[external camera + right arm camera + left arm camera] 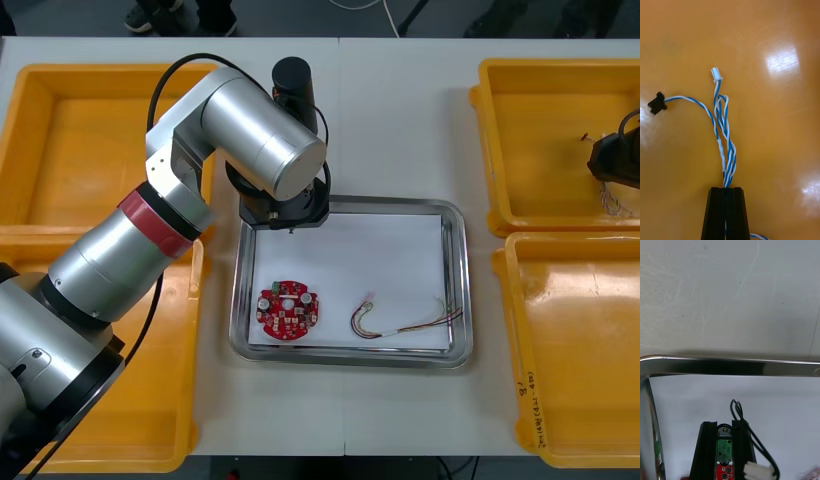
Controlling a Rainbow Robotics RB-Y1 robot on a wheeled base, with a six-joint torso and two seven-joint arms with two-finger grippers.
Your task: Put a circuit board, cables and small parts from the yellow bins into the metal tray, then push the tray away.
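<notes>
The left gripper (290,222) hangs just inside the far left corner of the tray (462,290). Its jaws are held narrowly apart by the green end piece of a black cable (738,409), which loops off beside one of them. The tray's rim runs across close ahead of the tips, with bare bench (400,120) beyond it. The board (290,310) lies in the tray's near left part, close to the near rim. A red and yellow cable (400,322) lies to its right, its end reaching almost to the right rim. The far right part of the white floor is open. A strip of bench separates the tray from the bins on either side. The right gripper (615,185) is over the far right bin (487,150), near the middle of its floor. Its jaws are pressed together on a blue and white cable (725,150), whose white and black plugs splay apart over open bin floor. Whether that cable touches the floor cannot be told.
</notes>
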